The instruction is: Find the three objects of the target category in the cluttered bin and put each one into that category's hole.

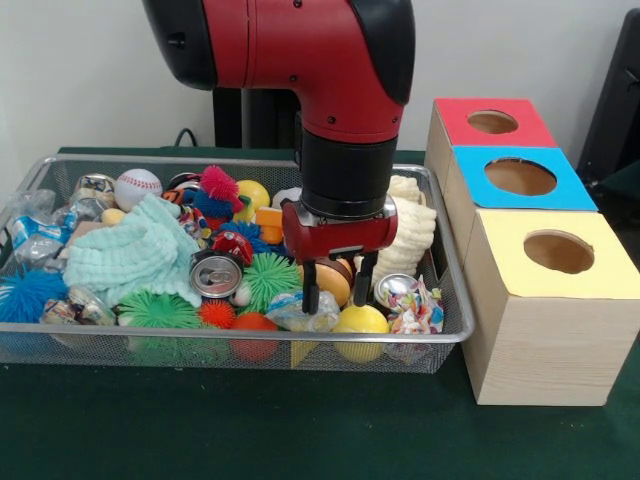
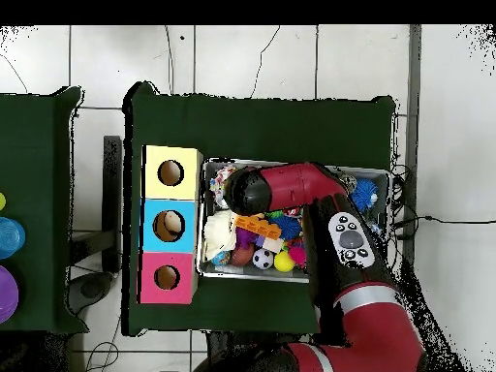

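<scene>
The gripper point(image 1: 338, 281) is held open over the wire tray point(image 1: 452, 335), apparently just above a clear packet point(image 1: 302, 313) lying by the tray's front rim, near the boxes point(image 1: 548, 300).

Bright, even indoor light, soft shadows (faint glare on the arm point(image 1: 300, 45)).

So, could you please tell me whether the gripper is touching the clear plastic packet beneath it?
Cannot tell. In the front view the gripper hangs open right above the clear plastic packet, but no gap or contact shows plainly.
</scene>
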You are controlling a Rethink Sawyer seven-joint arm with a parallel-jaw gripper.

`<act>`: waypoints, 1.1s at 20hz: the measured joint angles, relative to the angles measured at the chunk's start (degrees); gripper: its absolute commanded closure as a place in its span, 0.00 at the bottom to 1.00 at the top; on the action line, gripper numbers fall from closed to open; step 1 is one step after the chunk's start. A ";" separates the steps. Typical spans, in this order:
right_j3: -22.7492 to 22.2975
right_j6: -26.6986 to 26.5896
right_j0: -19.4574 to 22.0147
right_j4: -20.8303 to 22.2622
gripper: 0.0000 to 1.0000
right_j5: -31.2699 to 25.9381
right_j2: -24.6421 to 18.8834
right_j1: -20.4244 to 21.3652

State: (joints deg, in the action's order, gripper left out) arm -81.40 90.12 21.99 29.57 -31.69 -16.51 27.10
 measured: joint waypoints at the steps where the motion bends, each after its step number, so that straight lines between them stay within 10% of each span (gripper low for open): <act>1: 0.00 0.00 0.01 0.02 0.00 0.00 0.02 0.00; 22: 2.06 0.00 0.22 0.32 0.00 -0.04 0.16 -1.80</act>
State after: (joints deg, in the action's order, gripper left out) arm -79.34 90.12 22.21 29.88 -31.72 -16.35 25.31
